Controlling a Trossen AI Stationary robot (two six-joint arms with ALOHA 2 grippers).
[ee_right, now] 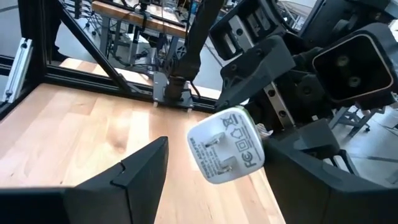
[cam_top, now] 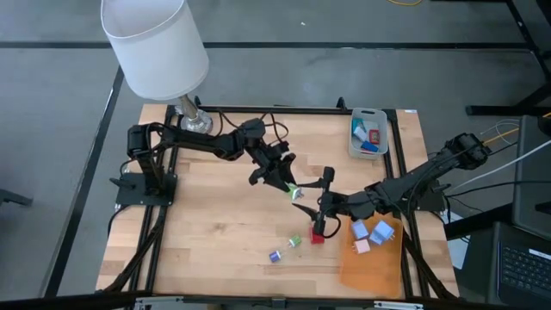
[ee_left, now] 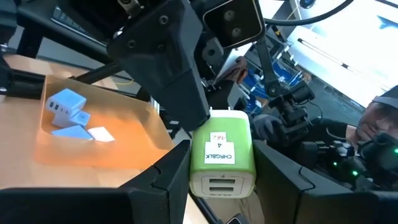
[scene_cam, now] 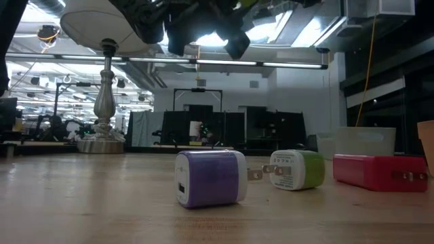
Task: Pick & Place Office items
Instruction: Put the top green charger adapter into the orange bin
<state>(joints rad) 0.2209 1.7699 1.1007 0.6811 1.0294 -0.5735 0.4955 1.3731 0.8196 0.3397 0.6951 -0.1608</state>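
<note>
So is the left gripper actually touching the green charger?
Touching. The left wrist view shows the green charger pinched in the left gripper, with both jaws pressed flat against its sides.

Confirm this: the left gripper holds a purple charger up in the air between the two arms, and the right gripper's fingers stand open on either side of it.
Wrong colour. The left gripper holds a green charger, as the left wrist view shows. The right gripper does stand open around it.

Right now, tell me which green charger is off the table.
The green charger pinched between the left gripper's fingers, held in the air mid-table. The other green one lies on the wood beside the red block.
</note>
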